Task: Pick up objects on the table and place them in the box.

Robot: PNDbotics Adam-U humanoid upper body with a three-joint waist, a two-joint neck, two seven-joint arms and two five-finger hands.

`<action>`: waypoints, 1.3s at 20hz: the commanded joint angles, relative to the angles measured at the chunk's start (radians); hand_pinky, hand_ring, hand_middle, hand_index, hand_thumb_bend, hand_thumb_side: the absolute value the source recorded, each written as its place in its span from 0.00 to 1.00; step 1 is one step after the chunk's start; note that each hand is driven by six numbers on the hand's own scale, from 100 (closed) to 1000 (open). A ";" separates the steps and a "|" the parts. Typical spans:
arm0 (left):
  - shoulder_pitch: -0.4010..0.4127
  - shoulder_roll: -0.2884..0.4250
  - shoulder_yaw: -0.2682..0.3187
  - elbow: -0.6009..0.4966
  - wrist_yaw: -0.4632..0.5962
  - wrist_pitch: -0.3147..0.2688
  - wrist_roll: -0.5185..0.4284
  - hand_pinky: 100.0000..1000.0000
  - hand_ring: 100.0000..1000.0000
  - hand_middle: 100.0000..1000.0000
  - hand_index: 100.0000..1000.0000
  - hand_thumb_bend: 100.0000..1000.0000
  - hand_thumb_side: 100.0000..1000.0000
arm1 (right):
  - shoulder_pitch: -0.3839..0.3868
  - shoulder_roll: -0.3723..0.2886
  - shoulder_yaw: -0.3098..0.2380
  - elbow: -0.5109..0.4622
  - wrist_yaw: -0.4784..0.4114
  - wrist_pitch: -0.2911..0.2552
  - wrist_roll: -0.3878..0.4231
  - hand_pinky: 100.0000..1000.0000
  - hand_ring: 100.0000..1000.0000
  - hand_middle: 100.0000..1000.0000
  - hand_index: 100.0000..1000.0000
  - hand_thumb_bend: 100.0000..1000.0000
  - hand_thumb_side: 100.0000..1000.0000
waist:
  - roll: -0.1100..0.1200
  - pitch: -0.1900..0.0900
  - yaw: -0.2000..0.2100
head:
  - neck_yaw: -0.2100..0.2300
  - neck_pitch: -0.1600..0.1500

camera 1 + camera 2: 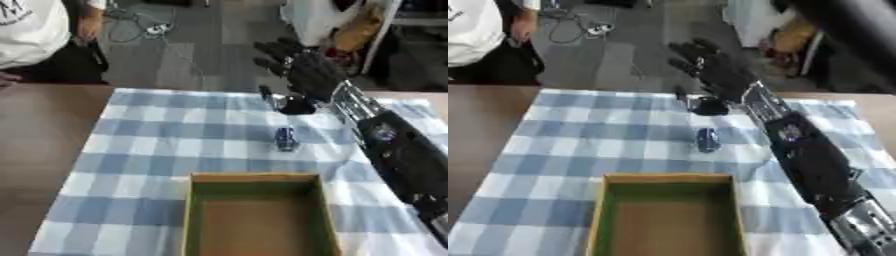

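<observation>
My right hand (308, 72) (296, 105) reaches across the blue-and-white checked cloth to its far edge, fingers spread and straight, hovering well above the table. The thumb hangs down without closing on anything. A small blue object (285, 138) lies on the cloth nearer to me, between my right hand and the box. The open cardboard box (259, 179), green-walled inside and with nothing in it, stands at the near middle. My left hand shows in neither view.
The checked cloth (166, 140) covers the middle of a brown table (44, 150). My right forearm (402, 155) crosses the cloth's right side. A person in a white shirt stands beyond the table's far left corner.
</observation>
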 commanded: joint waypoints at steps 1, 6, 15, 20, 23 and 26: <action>-0.018 0.015 0.004 -0.014 0.003 0.001 -0.004 0.65 0.71 0.94 1.00 0.21 1.00 | -0.017 -0.010 -0.009 0.000 0.001 -0.024 -0.001 0.92 0.90 1.00 0.95 0.00 1.00 | 0.004 -0.015 0.001 | 0.017 -0.046; -0.018 0.016 0.005 -0.014 0.002 0.001 -0.003 0.65 0.71 0.94 1.00 0.21 1.00 | 0.003 -0.015 -0.010 0.013 -0.027 -0.076 0.007 0.89 0.88 1.00 0.94 0.00 1.00 | 0.004 -0.013 0.000 | 0.027 -0.055; -0.014 0.025 0.006 -0.014 0.001 0.004 -0.005 0.65 0.71 0.94 1.00 0.21 1.00 | 0.039 -0.059 -0.016 0.039 -0.131 -0.251 0.126 0.88 0.87 1.00 0.96 0.05 1.00 | 0.001 -0.015 -0.008 | 0.024 -0.023; -0.013 0.029 0.005 -0.014 0.000 0.005 -0.007 0.65 0.71 0.94 1.00 0.21 1.00 | 0.058 -0.084 -0.020 0.029 -0.186 -0.316 0.214 0.87 0.86 1.00 0.97 0.14 1.00 | 0.000 -0.018 -0.013 | 0.014 0.001; -0.011 0.032 0.004 -0.014 0.000 0.006 -0.009 0.65 0.71 0.94 1.00 0.21 1.00 | 0.070 -0.100 -0.013 0.013 -0.236 -0.344 0.250 0.86 0.85 1.00 0.97 0.15 1.00 | -0.002 -0.020 -0.016 | 0.014 0.006; -0.009 0.035 0.003 -0.014 0.001 0.008 -0.011 0.65 0.71 0.94 1.00 0.21 1.00 | 0.080 -0.114 -0.001 -0.012 -0.279 -0.363 0.285 0.86 0.85 0.99 0.97 0.15 1.00 | -0.002 -0.021 -0.018 | 0.014 0.009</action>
